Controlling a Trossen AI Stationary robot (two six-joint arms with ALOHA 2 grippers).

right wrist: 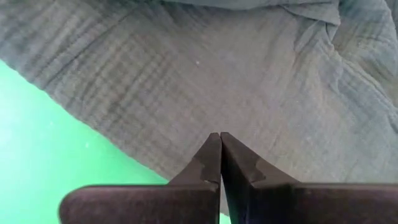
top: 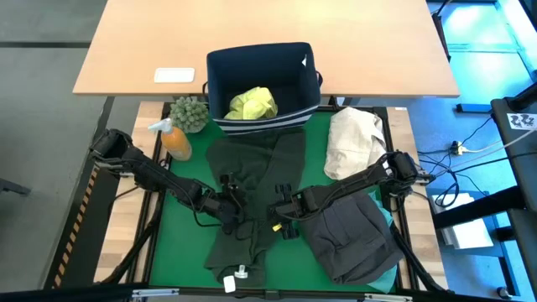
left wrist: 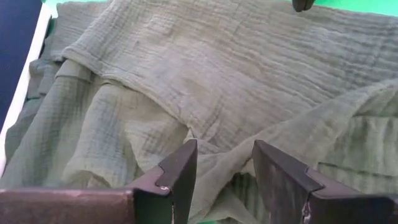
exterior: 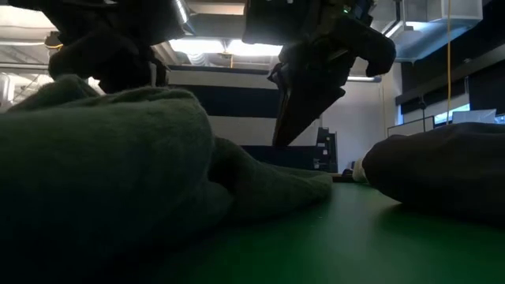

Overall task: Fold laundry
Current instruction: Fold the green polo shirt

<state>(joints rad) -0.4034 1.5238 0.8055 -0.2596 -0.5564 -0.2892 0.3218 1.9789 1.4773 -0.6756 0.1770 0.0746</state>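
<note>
A dark olive garment (top: pixel 252 168) lies crumpled down the middle of the green mat (top: pixel 180 243). My left gripper (top: pixel 233 208) is over its left side, and nothing is between the fingers (left wrist: pixel 224 162). My right gripper (top: pixel 281 220) hangs shut over the garment's right edge (right wrist: pixel 220 140); the low view shows its tips (exterior: pixel 278 140) a little above the cloth. A charcoal grey garment (top: pixel 352 235) lies bunched at the near right. A yellow-green shirt (top: pixel 252 103) lies in the navy bin (top: pixel 220 84). My left gripper is part open above the olive garment (left wrist: pixel 217 155). The fingers slant down from the table's left. The garment lies on the mat.
A cream bundle (top: pixel 354 143) lies at the far right of the mat. An orange bottle (top: pixel 174 141) and a small plant (top: pixel 190 111) stand at the far left. Bare mat shows at the near left and between the two garments (exterior: pixel 339 237).
</note>
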